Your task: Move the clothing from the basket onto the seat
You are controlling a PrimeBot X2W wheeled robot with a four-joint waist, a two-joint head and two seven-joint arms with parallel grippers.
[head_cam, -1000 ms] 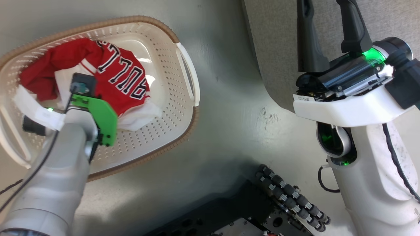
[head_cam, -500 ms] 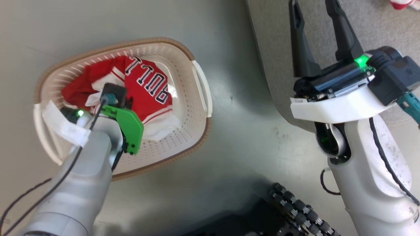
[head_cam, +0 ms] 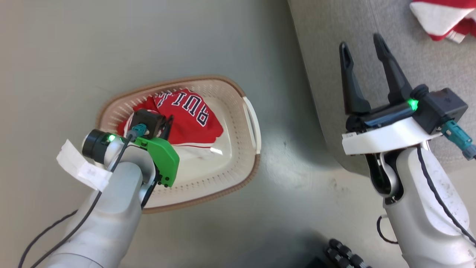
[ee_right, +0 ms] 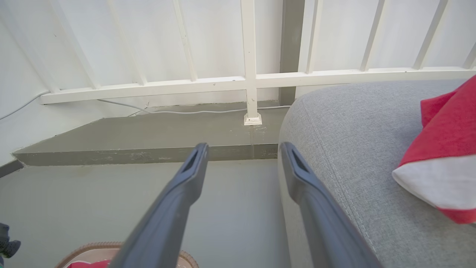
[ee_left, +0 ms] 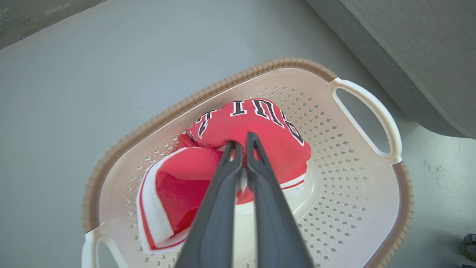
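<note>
My left pincer [ee_left: 240, 147] is clamped on the soft red jersey with white-outlined black lettering [ee_left: 260, 126], bunched inside the cream perforated plastic basket with a brown rim [ee_left: 357, 208] at 9 o'clock. My right pincer [head_cam: 360, 41] is spread wide, gripping nothing, over the large grey fabric seat cushion [head_cam: 327, 29] at 2 o'clock, where a red-and-white garment [head_cam: 442, 16] lies.

**One garment in basket, one on seat**

Lettered garment [ee_left: 260, 126]: red, black letters outlined in white, striped red-and-white hem. Bunched in a heap mid-basket, with a red fold edged in white trim beside it, probably the same piece. Basket [ee_left: 148, 125]: cream, perforated, brown woven-look rim, white handles. Upright on the floor [ee_left: 74, 93], near the seat's rounded edge, not touching. Seat [ee_right: 334, 123]: grey fabric, stitched seam. Second garment [ee_right: 442, 149]: red and white, crumpled on the seat, well apart from the basket.
</note>
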